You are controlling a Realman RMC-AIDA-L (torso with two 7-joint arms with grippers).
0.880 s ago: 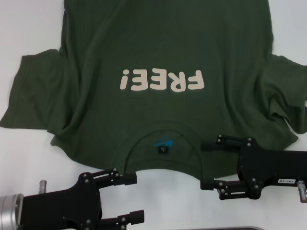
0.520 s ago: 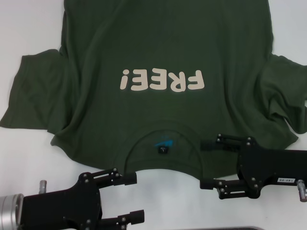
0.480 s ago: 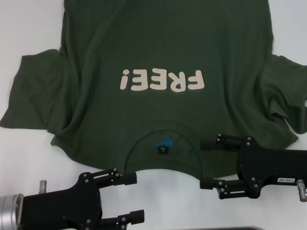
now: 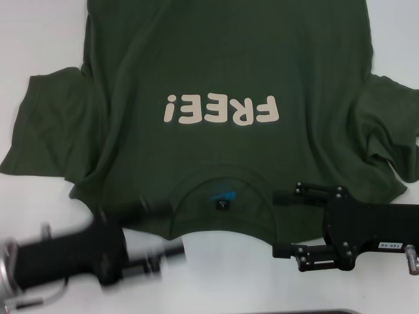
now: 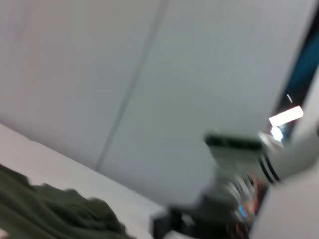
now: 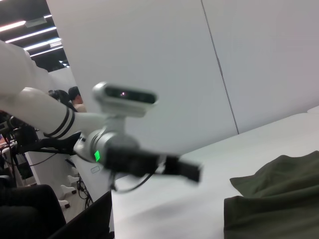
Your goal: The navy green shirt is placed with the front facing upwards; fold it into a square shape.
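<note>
The navy green shirt lies spread on the white table, front up, with its cream "FREE!" lettering upside down to me and the collar with its black neck tag nearest me. My left gripper is blurred by motion at the shirt's near edge, left of the collar, and its fingers look apart. My right gripper stands open right of the collar, one finger over the shoulder cloth and the other over the table. The left wrist view shows a fold of the shirt. The right wrist view shows the shirt and the left gripper.
White table shows bare on both sides of the collar and beyond the sleeves. A dark edge runs along the bottom right. The right sleeve is crumpled. People and equipment stand far off in the right wrist view.
My left gripper has swung forward and to the left, up to the shirt's near edge, and is now blurred. The right gripper and the shirt have not moved.
</note>
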